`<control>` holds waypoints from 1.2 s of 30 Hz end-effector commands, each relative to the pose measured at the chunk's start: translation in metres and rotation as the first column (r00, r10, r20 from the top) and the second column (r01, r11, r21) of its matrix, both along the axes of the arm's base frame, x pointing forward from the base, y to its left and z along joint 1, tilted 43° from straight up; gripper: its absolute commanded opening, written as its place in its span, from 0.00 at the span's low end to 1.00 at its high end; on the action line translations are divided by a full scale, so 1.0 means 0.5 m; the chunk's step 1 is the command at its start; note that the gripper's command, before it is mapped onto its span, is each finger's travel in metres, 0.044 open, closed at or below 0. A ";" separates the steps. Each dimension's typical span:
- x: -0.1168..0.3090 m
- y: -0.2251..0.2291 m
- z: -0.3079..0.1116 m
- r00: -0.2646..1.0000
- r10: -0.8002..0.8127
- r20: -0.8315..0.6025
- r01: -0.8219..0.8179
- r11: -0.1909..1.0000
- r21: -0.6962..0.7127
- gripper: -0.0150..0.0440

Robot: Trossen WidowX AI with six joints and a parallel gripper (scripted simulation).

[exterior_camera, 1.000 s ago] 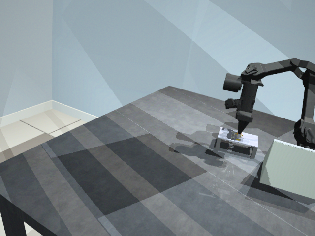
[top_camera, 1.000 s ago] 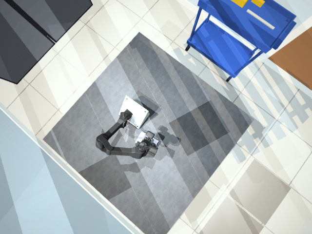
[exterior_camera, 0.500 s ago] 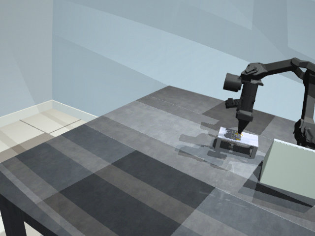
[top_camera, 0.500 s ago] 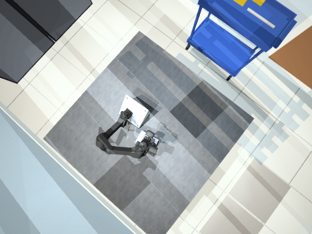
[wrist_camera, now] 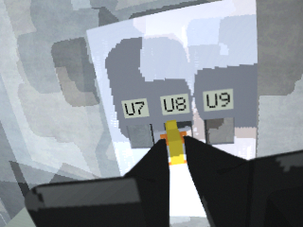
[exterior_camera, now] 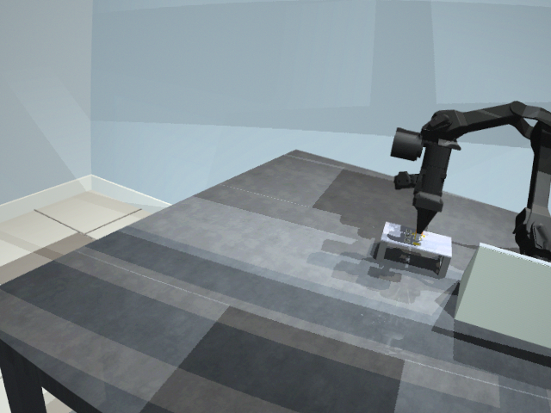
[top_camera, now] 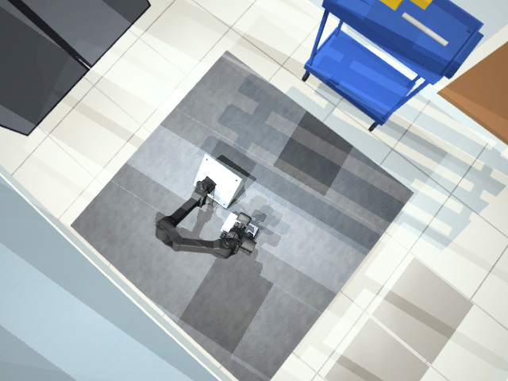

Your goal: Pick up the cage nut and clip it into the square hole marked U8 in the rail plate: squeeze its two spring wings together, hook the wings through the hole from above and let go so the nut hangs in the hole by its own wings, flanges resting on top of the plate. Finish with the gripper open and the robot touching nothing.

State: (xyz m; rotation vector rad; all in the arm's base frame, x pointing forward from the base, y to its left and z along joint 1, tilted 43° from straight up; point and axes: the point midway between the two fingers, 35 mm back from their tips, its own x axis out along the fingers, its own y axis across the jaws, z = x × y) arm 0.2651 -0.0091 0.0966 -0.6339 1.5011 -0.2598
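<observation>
There was one robot arm point(top_camera: 192, 244) point(exterior_camera: 482, 117), and its one gripper point(top_camera: 242, 231) point(exterior_camera: 418, 231) point(wrist_camera: 174, 144) pointed down over the rail plate point(top_camera: 229, 224) point(exterior_camera: 438, 244) point(wrist_camera: 163, 61). The gripper was nearly closed, and it was pinching the one cage nut point(exterior_camera: 416, 243) point(wrist_camera: 175, 142), which was yellow with orange bits. The nut was right by the U8 hole point(wrist_camera: 185, 125) and covered part of it. I could not tell if its wings were down inside the hole. The job in hand looked like putting the nut in. Next, the arm would need to line the nut up, hook both wings through, and go gently down until the flanges sat flat on top. Only then should the fingers let go and move up and away. If they let go too soon, the nut might tip over or pop out. From the wrist, I counted three labels and three holes, with U7 point(wrist_camera: 140, 135) on the left, U8 in the middle and U9 point(wrist_camera: 221, 131) on the right. One big slanted block point(top_camera: 223, 180) point(exterior_camera: 503, 295) stood near the plate, and one blue cart point(top_camera: 356, 69) was far off.
</observation>
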 end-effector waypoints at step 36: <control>0.004 -0.006 0.004 1.000 0.000 -0.015 0.001 0.997 0.074 0.30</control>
